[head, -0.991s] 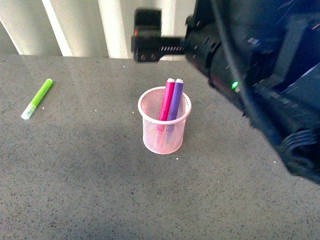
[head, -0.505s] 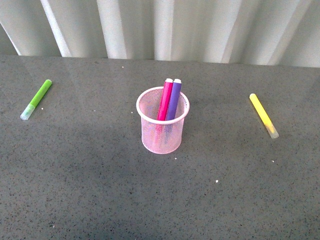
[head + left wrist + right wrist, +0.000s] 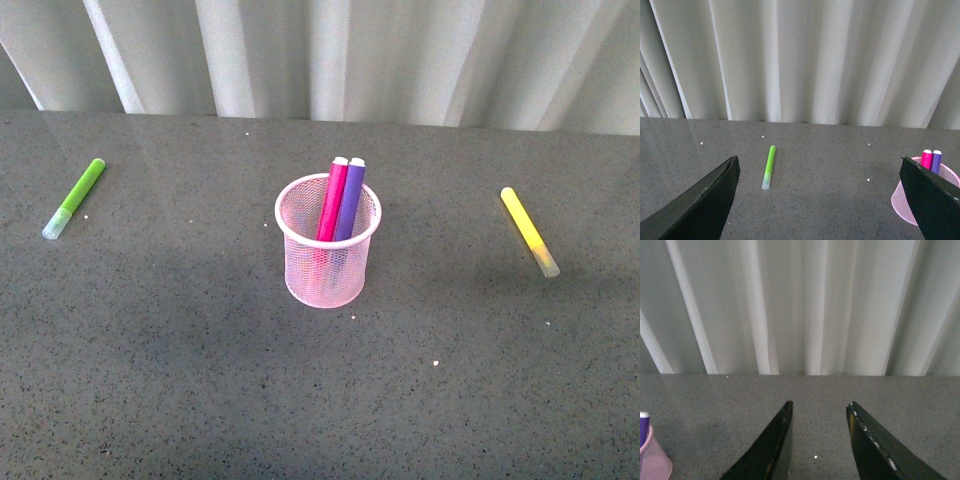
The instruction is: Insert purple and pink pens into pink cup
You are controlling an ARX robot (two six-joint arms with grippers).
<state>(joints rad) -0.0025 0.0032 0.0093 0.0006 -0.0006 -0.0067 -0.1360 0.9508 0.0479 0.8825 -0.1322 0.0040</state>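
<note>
Nearest in the front view is bare grey speckled tabletop (image 3: 200,400), with neither arm showing there. At the centre of the table stands the pink cup (image 3: 328,262), upright, its mesh wall tapering down to the surface. Inside it the pink pen (image 3: 333,200) and the purple pen (image 3: 349,200) stand side by side, touching, both leaning toward 1 o'clock with their upper ends against the far rim and rising well above it; the pink one is on the left of the pair.

From the cup, a lime green marker (image 3: 74,198) lies flat well away at about 10 o'clock, its pale cap end nearer the camera. A yellow marker (image 3: 529,231) lies flat well away at about 3 o'clock, its clear cap end also the nearer one. Behind the table's far edge hangs a pleated white curtain (image 3: 350,55).

In the left wrist view the left gripper (image 3: 825,200) has its two dark fingers spread wide with nothing between them; the green marker lies on the table beyond, and the cup with both pens sits by one finger. In the right wrist view the right gripper (image 3: 818,440) has its fingers parted with a narrow gap, holding nothing, above bare table
</note>
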